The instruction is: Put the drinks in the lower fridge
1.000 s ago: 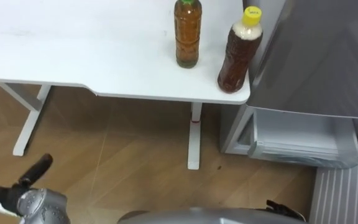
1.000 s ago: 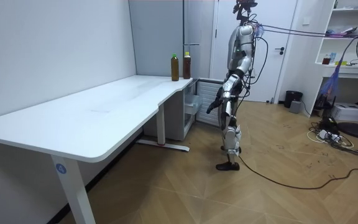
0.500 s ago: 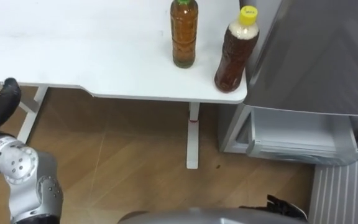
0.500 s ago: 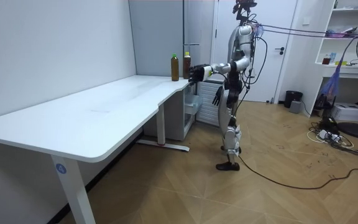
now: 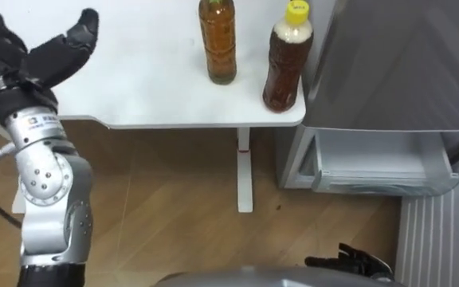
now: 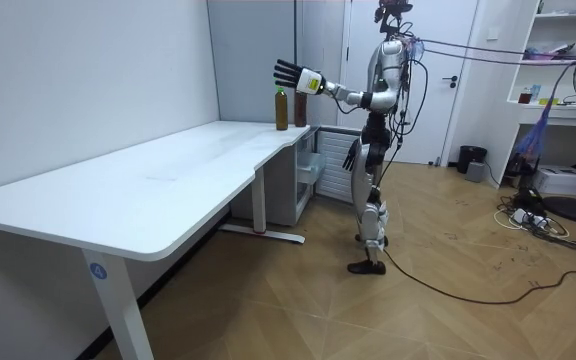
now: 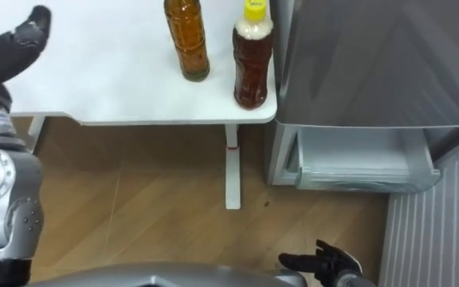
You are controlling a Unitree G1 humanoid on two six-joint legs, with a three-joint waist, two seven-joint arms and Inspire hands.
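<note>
Step in hand: by my reading, the reach for the first drink, with nothing grasped yet.
Drinks: the green-capped bottle [image 5: 217,44] and the yellow-capped bottle [image 5: 285,60] stand upright near each other on the white table [image 5: 134,100]. The yellow-capped one is at the corner closest to the fridge.
Lower fridge: under the grey upper door [image 5: 405,64] the lower compartment [image 5: 381,167] appears to stand open, showing a pale bin (how far open I cannot tell).
Doing it well: take the green-capped bottle first, since it is nearer the left hand. Come in from its left side at mid-body height, not at the cap, and wrap round the waist before lifting. Keep the wrist level so the bottle stays upright, and avoid knocking its neighbour toward the table edge.
Left arm: stretched forward and held high over the table, forearm rising from the lower left of the eye view.
Left hand [image 5: 34,56]: fingers fanned wide and empty, well left of both bottles and touching neither.
Right hand [image 7: 325,261]: low by the robot's hip, fingers loose, holding nothing.
Stance: the robot stands upright on the wooden floor [image 5: 158,207], beside the table's end, facing the table.
</note>
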